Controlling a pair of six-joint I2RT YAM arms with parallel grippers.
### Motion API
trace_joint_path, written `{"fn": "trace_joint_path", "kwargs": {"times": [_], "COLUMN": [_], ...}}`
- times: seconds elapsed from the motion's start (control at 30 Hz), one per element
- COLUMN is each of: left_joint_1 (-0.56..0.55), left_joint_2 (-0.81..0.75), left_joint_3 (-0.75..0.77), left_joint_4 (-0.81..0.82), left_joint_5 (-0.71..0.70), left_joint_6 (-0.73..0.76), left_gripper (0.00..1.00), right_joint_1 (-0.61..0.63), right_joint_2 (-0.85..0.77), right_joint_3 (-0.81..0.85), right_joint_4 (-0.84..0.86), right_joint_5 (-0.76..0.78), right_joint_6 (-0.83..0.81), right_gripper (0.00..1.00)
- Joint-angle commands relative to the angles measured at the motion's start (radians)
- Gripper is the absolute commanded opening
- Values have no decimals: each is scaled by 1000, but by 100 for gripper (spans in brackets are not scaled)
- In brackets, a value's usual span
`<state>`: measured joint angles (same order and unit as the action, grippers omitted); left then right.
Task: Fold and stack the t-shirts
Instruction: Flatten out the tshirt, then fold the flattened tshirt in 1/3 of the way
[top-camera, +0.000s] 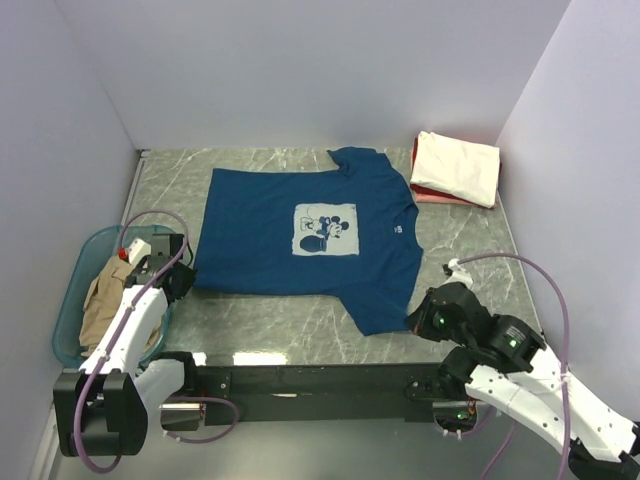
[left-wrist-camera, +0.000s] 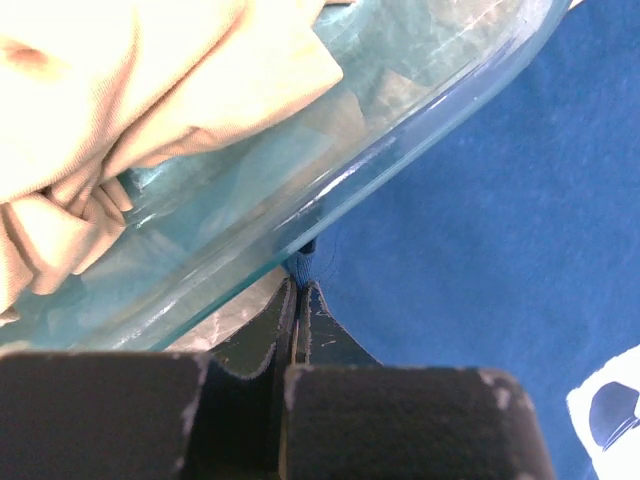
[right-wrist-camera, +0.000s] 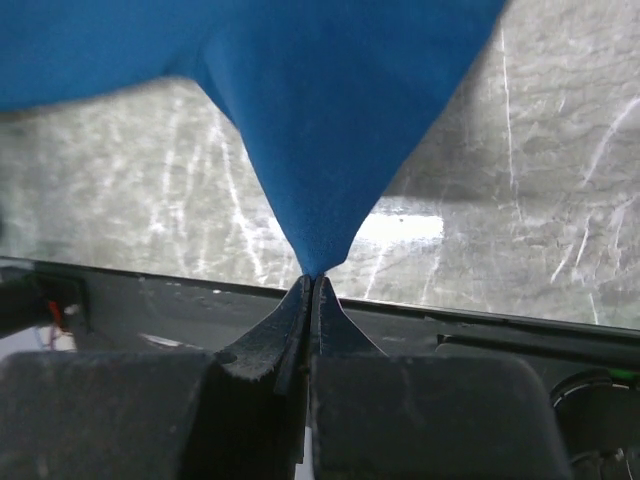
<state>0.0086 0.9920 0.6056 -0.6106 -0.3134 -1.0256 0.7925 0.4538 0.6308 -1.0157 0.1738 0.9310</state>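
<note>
Right gripper pinches a sleeve of the navy t-shirt, left gripper its hem beside the tub; collar points away from it.

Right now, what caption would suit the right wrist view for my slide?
Right gripper shut on the navy t-shirt, cloth drawn to a point above the marbled table.

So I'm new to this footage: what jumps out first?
The navy tee, pale mouse print up, lies spread mid-table, the left gripper shut on its near hem corner, the right gripper on its near sleeve. A folded cream tee sits on a red tee in the far right corner; the teal tub at left holds tan cloth.
</note>
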Motion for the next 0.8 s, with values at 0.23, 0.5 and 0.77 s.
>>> {"fn": "trace_joint_path", "kwargs": {"times": [0.23, 0.5, 0.77], "left_joint_1": [-53, -105, -104], "left_joint_2": [132, 417, 618], "left_joint_3": [106, 304, 480], "left_joint_4": [63, 45, 6], "left_joint_5": [19, 2, -9], "left_joint_6": [-1, -14, -10], "left_gripper": [0, 0, 1], "right_joint_1": [-10, -199, -377], "right_joint_2": [227, 614, 905], "right_joint_3": [144, 389, 523], "right_joint_4": [133, 353, 471], "right_joint_5": [73, 49, -68], "right_joint_6": [-53, -294, -414], "right_gripper": [0, 0, 0]}}
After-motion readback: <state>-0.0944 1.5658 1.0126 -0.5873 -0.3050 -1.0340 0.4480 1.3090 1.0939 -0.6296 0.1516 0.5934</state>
